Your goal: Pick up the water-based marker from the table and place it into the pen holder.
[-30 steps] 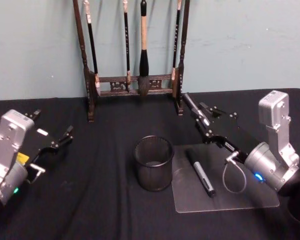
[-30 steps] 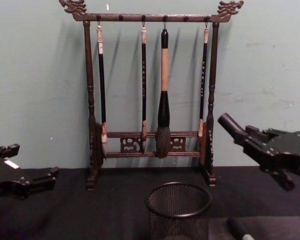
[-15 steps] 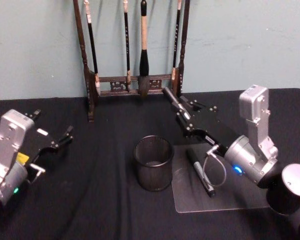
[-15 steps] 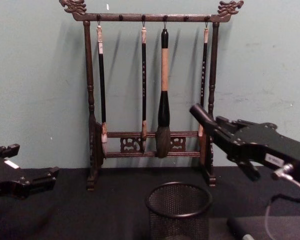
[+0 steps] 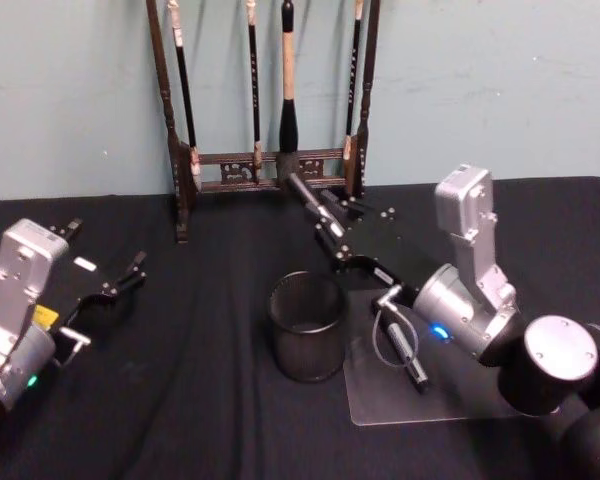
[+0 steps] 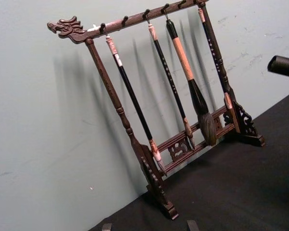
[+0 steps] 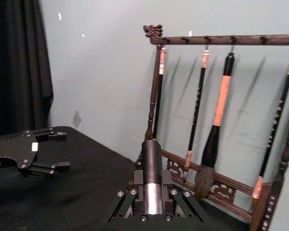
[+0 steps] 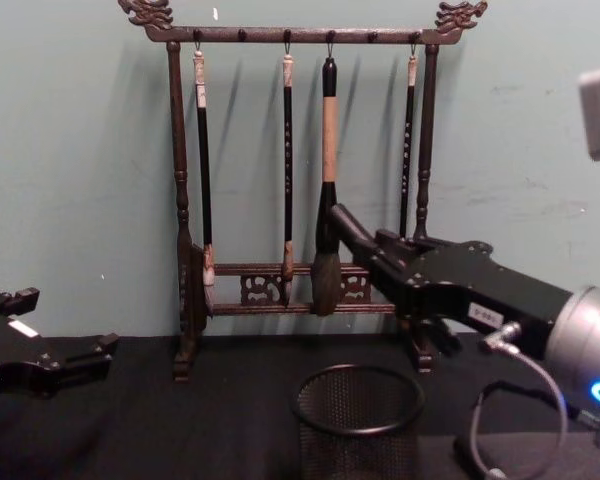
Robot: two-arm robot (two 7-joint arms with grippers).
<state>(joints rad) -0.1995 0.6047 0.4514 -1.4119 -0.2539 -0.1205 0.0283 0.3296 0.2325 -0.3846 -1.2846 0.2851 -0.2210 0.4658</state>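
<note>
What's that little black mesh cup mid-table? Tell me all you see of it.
The small round black wire-mesh cup has see-through mesh walls and a solid black rim. It stands upright on the black cloth table, open at the top, and looks empty. Nothing but the table touches it; the right hand, gripping a black-and-silver marker, hangs above and behind it.

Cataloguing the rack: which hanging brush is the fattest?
The third brush from the robot's left, with a tan-and-black handle and a bushy dark tuft; the other three are slim.

matt blk cloth table (image 5: 200, 400), wire-mesh pen holder (image 5: 307, 340), dk wood rack (image 8: 177, 150)
</note>
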